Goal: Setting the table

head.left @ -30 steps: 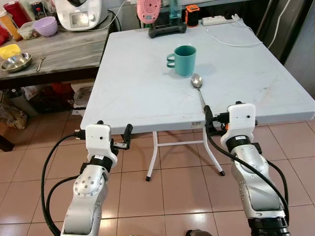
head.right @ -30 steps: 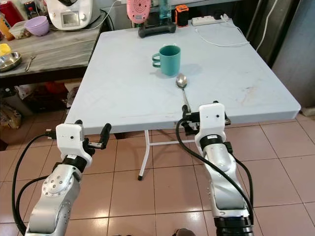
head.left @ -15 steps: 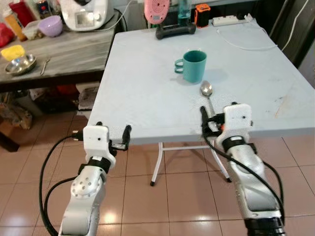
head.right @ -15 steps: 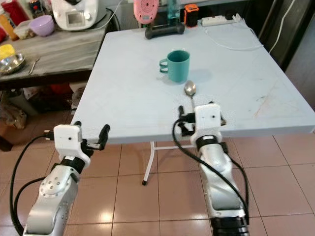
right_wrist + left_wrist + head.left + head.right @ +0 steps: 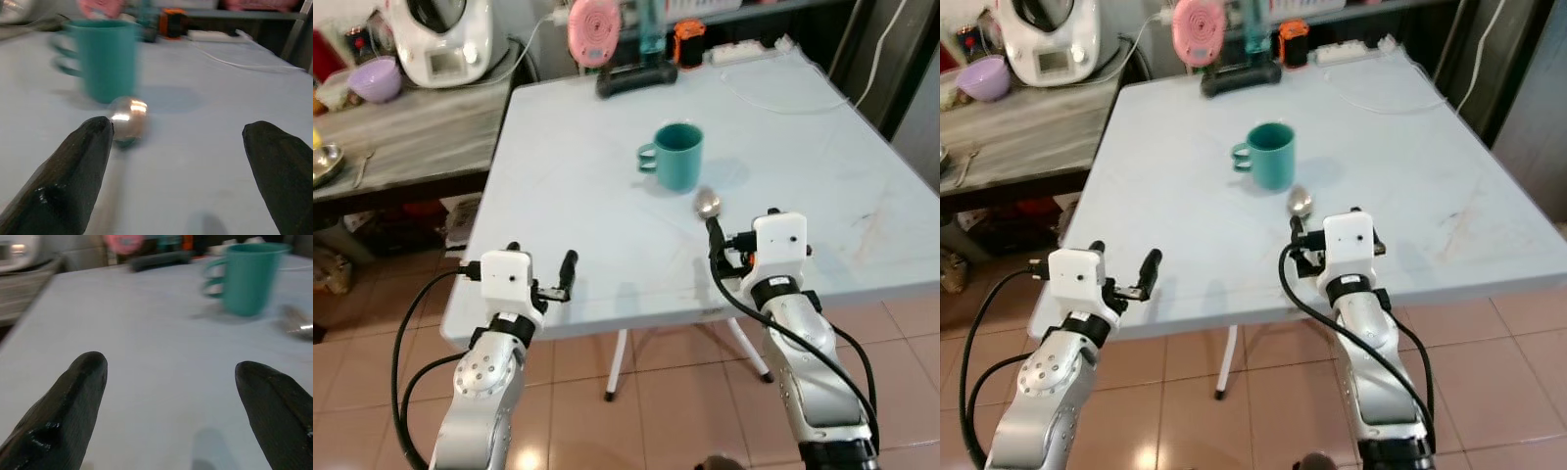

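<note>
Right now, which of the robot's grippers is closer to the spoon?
The right one. The right gripper hangs open just over the spoon handle, near the teal mug. The left gripper is open too, far off over the table's near left part.

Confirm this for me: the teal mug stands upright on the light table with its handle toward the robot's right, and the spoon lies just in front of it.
Not quite. The mug has its handle toward the robot's left, as the left eye view shows. The rest holds: it stands upright on the light table, and the spoon lies just in front of it, beside the open right gripper.
</note>
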